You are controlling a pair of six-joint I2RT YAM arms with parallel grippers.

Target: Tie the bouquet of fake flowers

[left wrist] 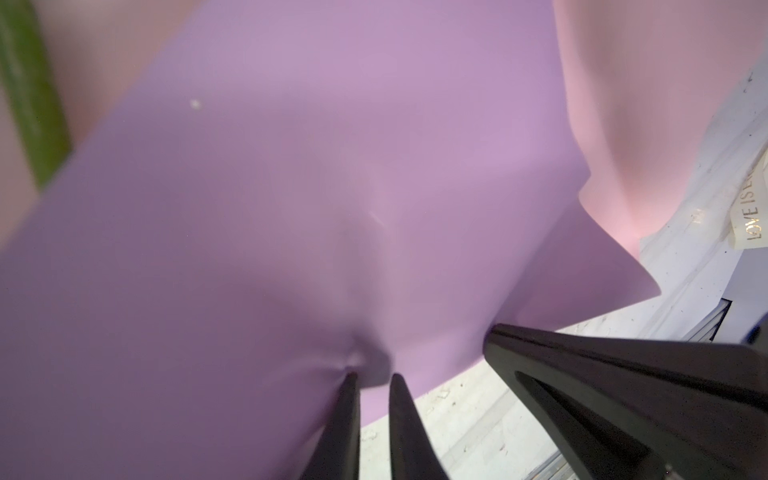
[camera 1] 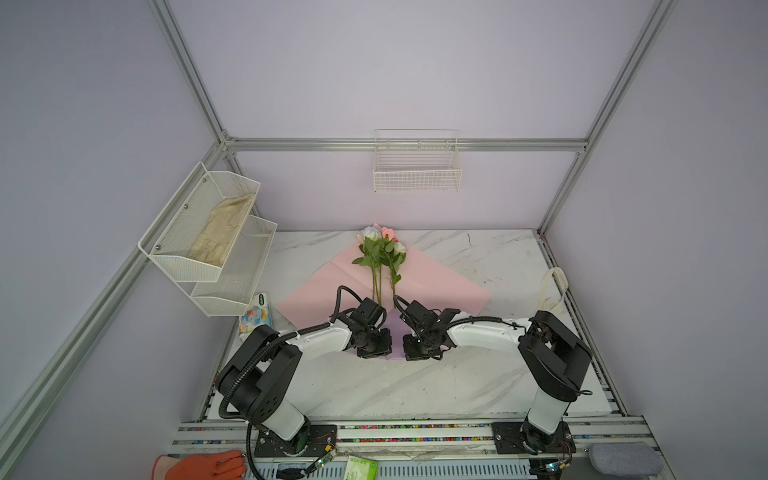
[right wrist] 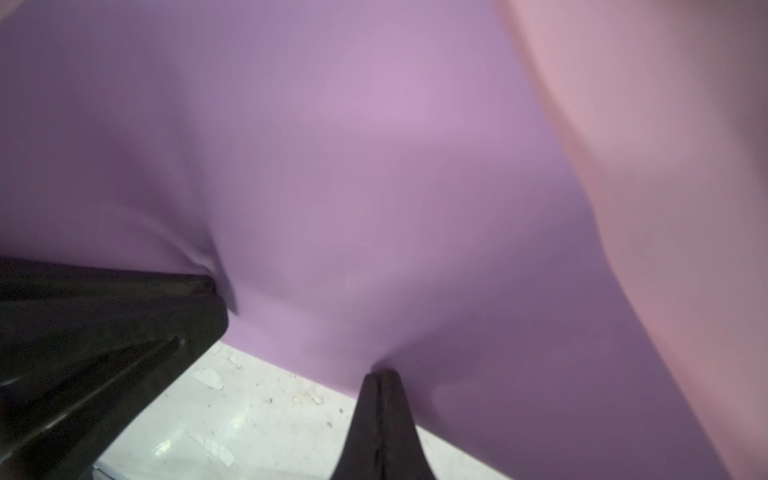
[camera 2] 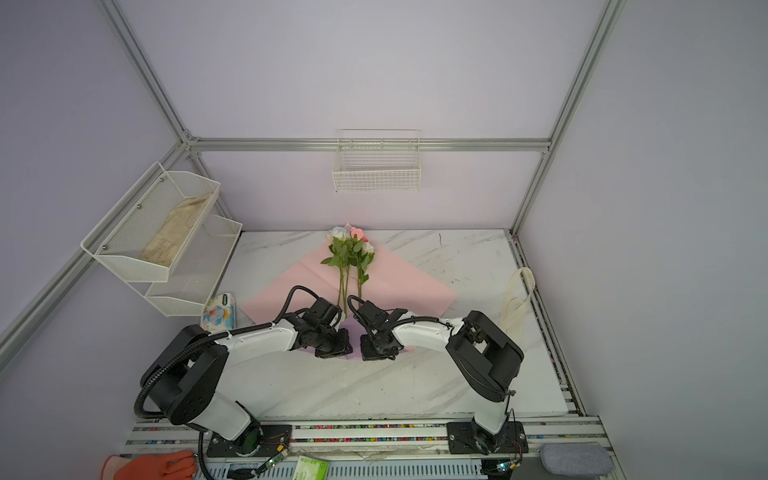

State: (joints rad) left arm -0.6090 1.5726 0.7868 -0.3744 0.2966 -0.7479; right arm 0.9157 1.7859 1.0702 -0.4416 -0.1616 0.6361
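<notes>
Seeing bouquet of fake flowers (camera 1: 380, 253) (camera 2: 349, 253), pink, white and pale blue roses on thin green stems, flat at rear centre of white marble table (camera 1: 415, 386). Heads toward back wall, stem ends toward the arms.

Resting on pink-and-lilac paper sheet (camera 1: 440, 286) (camera 2: 409, 286), laid as a diamond and spread open under the stems.

Noting near corner of that sheet turned up as lilac flap (camera 1: 394, 328) (camera 2: 353, 328), sitting between the two wrists, just past the stem ends.

Got left gripper (left wrist: 372, 376) nearly closed, only a thin gap between the black tips, pinching the puckered edge of the lilac flap. One blurred green stem (left wrist: 29, 95) at frame edge in that wrist view.

Got right gripper (right wrist: 380, 374) fully closed, tips pressed together on the same flap edge, paper puckered at the contact.

Both pinch points near each other along one edge; each wrist view catching the other gripper just beside its own.

Further out: cream ribbon with printed letters (camera 1: 555, 286) (left wrist: 752, 220) loose near table's right edge, well apart from bouquet. Printed tissue pack (camera 1: 255, 313) at left edge. White wire basket (camera 1: 417, 172) on back wall, white mesh shelf (camera 1: 166, 253) on left wall. Orange glove (camera 1: 203, 465) on front rail.
</notes>
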